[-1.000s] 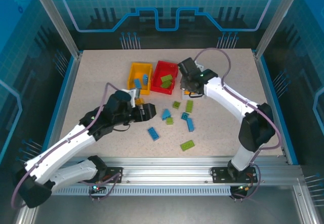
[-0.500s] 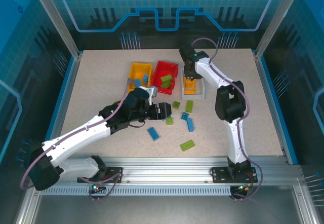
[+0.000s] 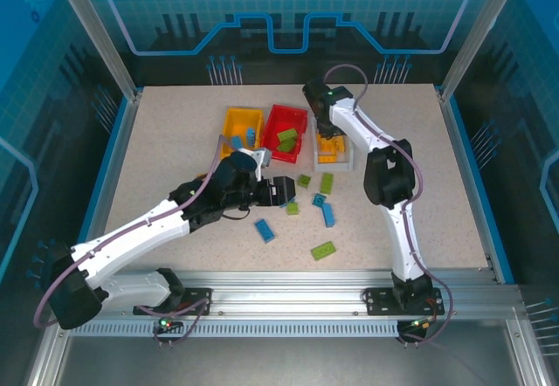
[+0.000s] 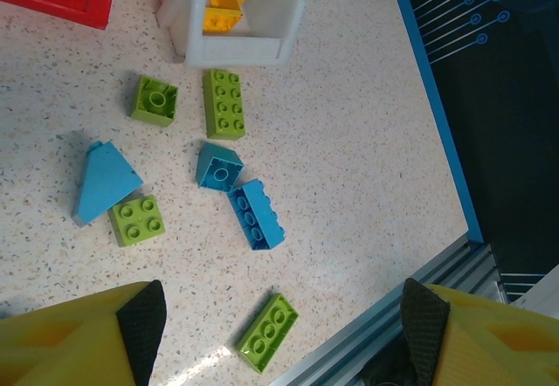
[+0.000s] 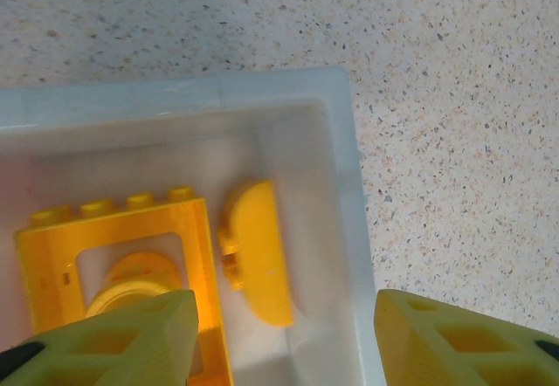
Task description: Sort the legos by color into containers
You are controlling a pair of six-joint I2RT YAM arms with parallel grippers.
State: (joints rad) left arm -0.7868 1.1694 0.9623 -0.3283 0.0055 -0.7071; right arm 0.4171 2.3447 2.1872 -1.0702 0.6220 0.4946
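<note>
The white bin [image 3: 349, 161] [image 5: 345, 185] holds yellow legos: a half-round piece [image 5: 259, 264] and a window frame [image 5: 113, 237]. My right gripper [image 3: 329, 138] [image 5: 284, 342] hangs open just above them, nothing between its fingers. The red bin [image 3: 278, 113] holds green bricks and the yellow bin [image 3: 229, 124] holds blue ones. Loose green and blue legos lie in front of the bins, among them a green brick [image 4: 267, 333] [image 3: 323, 250] and a blue brick [image 4: 256, 214] [image 3: 328, 215]. My left gripper [image 3: 286, 192] [image 4: 284, 325] hovers open over this scatter, holding nothing.
The table's aluminium front rail [image 4: 384, 334] runs close to the nearest green brick. A blue side wall [image 3: 467, 176] bounds the table on the right. More loose pieces include a blue slope [image 4: 103, 182] and a green 2x4 [image 4: 224, 102] near the white bin [image 4: 236, 50].
My right arm swung out over the white bin and its gripper opened, leaving the yellow half-round piece in the bin. My left arm reached right toward the loose bricks, then held still.
</note>
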